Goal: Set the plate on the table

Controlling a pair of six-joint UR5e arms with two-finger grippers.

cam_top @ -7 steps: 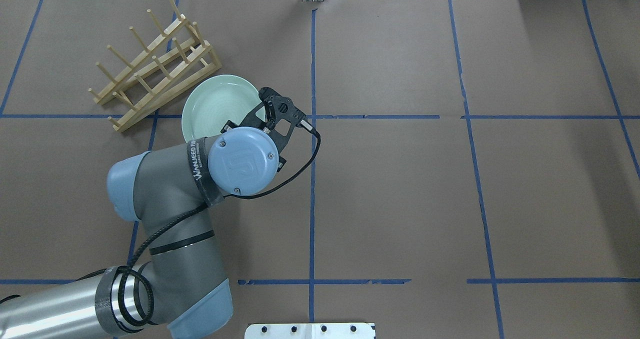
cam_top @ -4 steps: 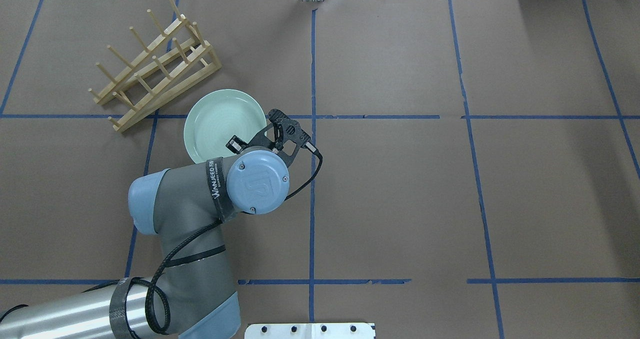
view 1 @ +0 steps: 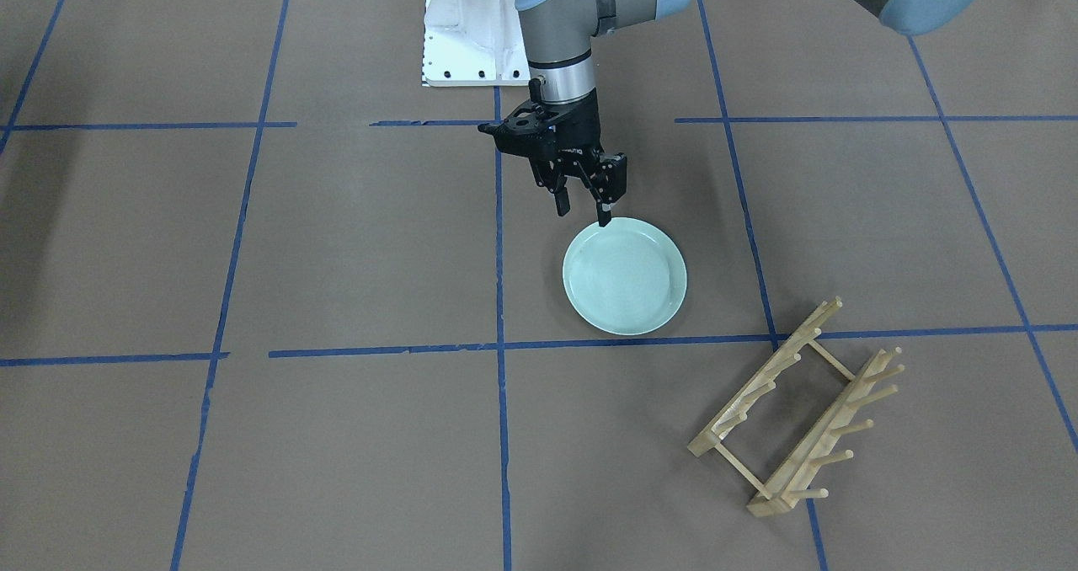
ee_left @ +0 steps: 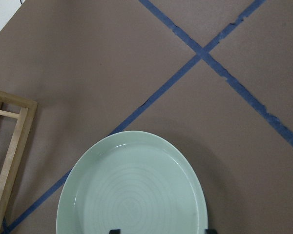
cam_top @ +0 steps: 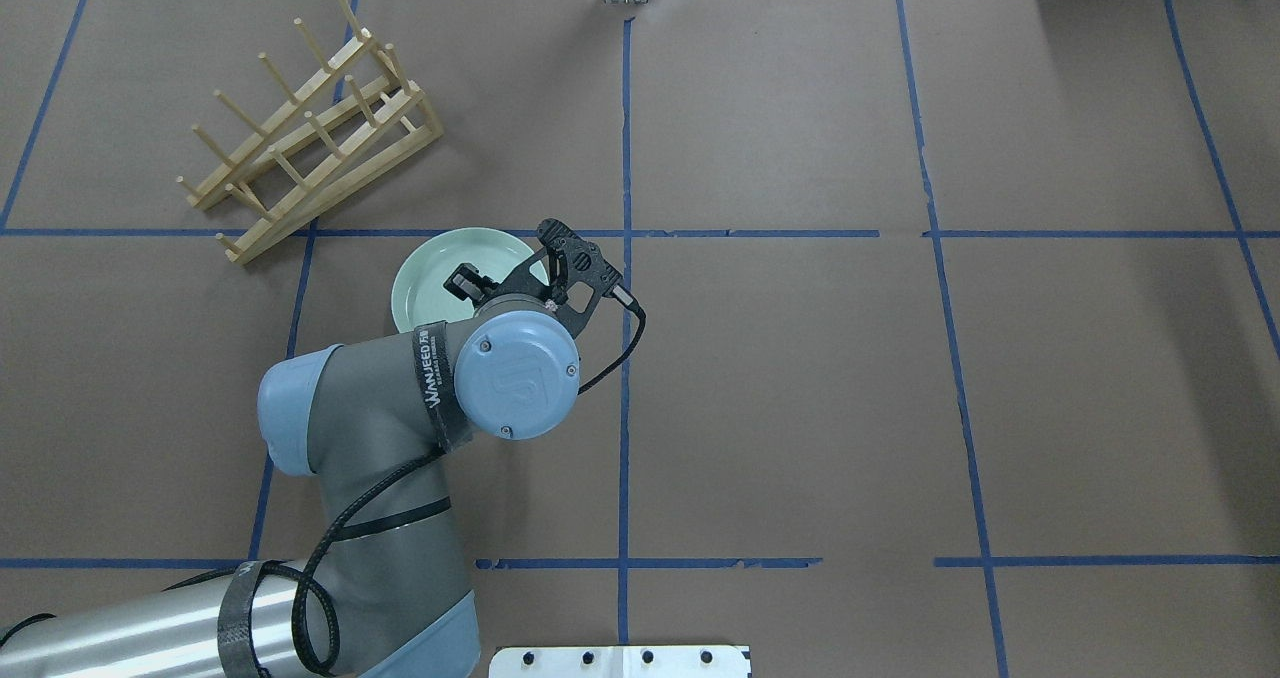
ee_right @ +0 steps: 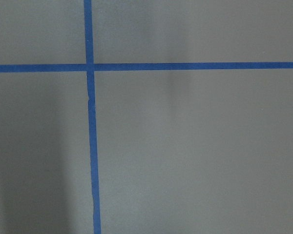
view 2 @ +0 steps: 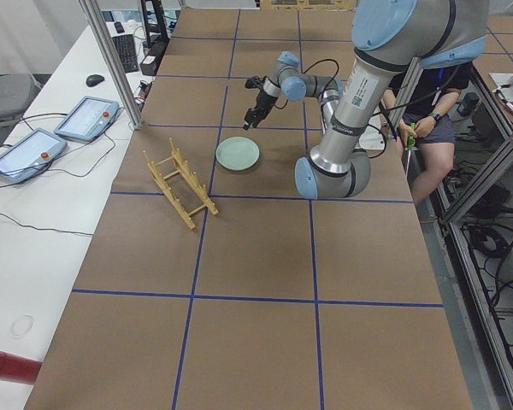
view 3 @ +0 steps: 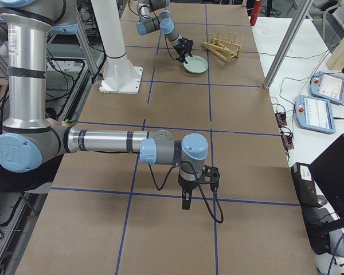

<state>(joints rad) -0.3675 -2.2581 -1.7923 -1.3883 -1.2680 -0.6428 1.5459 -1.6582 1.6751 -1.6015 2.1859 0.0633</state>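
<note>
The pale mint-green plate [view 1: 624, 276] lies flat on the brown table [view 1: 337, 242], just on the robot's side of a blue tape line. My left gripper [view 1: 583, 215] hangs over the plate's rim nearest the robot, jaws apart and holding nothing; one fingertip [view 1: 604, 220] is right at the rim. In the overhead view my wrist hides part of the plate [cam_top: 440, 273]. The left wrist view shows the plate [ee_left: 132, 190] below, between the two spread fingertips. My right gripper [view 3: 186, 201] hovers low over the table far off; I cannot tell whether it is open or shut.
A light wooden peg rack [view 1: 796, 411] stands on the table beyond the plate, also in the overhead view [cam_top: 310, 128]. The white bolted base [view 1: 467, 40] is at the robot's edge. An operator [view 2: 427, 120] sits beside the table.
The plate has come lower and closer to the robot and now lies flat on the table. The left gripper's jaws now stand apart from its rim.
</note>
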